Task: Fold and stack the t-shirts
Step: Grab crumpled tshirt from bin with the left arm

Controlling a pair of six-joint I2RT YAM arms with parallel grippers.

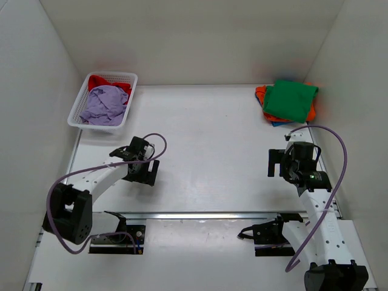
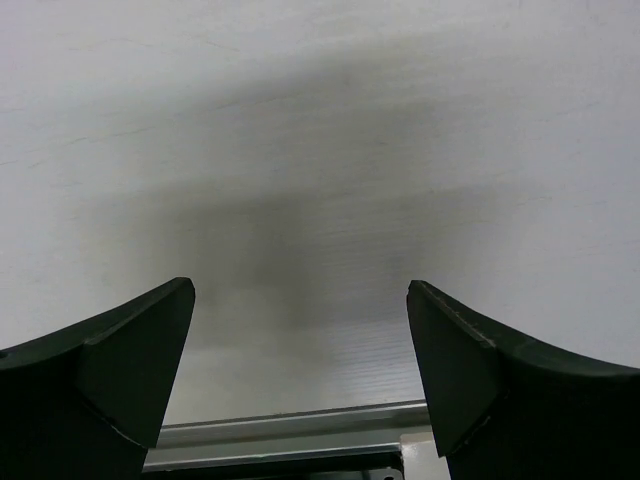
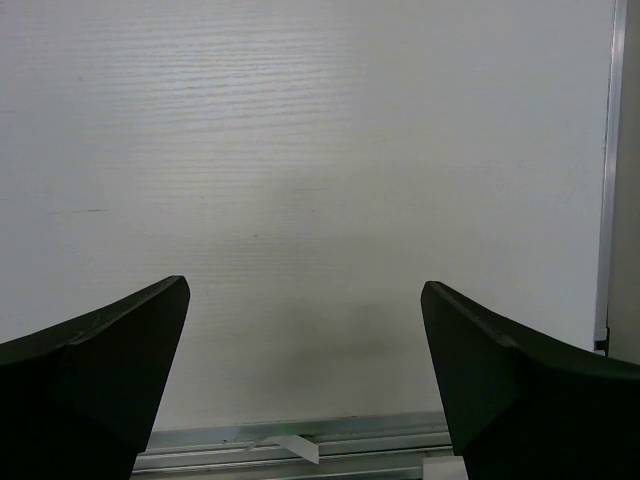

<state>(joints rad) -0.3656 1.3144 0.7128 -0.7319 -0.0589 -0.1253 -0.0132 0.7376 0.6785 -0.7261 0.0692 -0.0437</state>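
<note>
Left claw (image 2: 300,290) and right claw (image 3: 305,283) gape wide, empty.
Purple shirt (image 1: 104,104), limp and light, in basket (image 1: 113,75) at ten o'clock; pinch a raised fold.

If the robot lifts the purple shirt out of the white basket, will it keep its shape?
The purple shirt lies crumpled in soft folds, so it will probably hang limp and unfold when lifted. It looks thin, so likely light. It overlaps the red shirt in the basket, so it may drag that one along.
</note>
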